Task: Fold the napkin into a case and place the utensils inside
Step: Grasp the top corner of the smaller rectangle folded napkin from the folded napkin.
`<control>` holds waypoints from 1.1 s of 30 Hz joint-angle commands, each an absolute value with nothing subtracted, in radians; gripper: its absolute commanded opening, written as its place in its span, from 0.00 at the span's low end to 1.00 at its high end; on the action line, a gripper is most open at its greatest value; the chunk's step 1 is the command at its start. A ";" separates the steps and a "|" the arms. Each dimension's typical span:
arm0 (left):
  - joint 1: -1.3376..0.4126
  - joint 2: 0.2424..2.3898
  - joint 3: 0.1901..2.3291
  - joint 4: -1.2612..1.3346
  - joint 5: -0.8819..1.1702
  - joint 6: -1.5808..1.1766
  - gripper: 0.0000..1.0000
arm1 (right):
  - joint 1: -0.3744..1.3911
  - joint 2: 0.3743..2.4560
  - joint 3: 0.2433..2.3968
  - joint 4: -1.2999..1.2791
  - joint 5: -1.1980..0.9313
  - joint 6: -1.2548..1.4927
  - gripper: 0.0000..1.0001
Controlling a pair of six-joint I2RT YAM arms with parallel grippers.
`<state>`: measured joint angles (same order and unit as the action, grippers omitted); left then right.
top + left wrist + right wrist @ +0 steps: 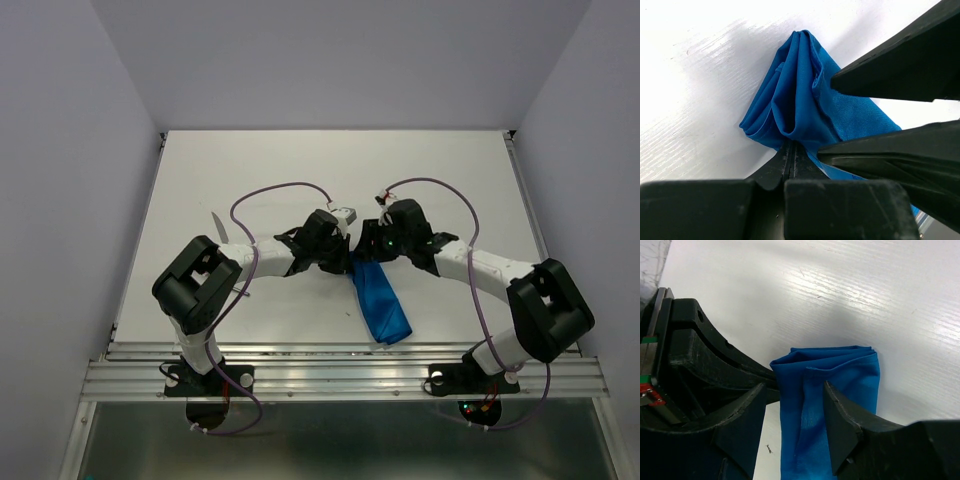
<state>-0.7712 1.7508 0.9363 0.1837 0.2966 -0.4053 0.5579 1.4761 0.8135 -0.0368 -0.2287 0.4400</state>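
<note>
No text, label, brand, number or sign can be read in any of the three views.

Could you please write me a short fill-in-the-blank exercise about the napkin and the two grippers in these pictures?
1. The folded napkin lying on the white table is ___ in colour.
2. The left gripper is clamped ___ on a fold of the napkin.
3. The right gripper has its jaws ___, one on each side of the cloth.
Missing words: blue; shut; open.
</note>
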 commanded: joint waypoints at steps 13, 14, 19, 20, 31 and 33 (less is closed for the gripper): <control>-0.770 1.692 0.937 0.215 0.314 -0.405 0.00 | 0.609 1.555 0.853 0.003 -0.167 0.416 0.45; -0.772 1.692 0.939 0.215 0.314 -0.405 0.00 | 0.609 1.560 0.853 0.002 -0.164 0.417 0.43; -0.770 1.692 0.937 0.215 0.314 -0.402 0.00 | 0.609 1.560 0.841 0.021 -0.156 0.440 0.33; -0.770 1.690 0.937 0.215 0.314 -0.403 0.00 | 0.609 1.559 0.839 0.028 -0.158 0.443 0.28; -0.770 1.690 0.937 0.215 0.313 -0.403 0.00 | 0.609 1.526 0.822 0.026 -0.156 0.449 0.01; -0.769 1.692 0.936 0.216 0.313 -0.403 0.00 | 0.609 1.511 0.825 0.006 -0.155 0.446 0.01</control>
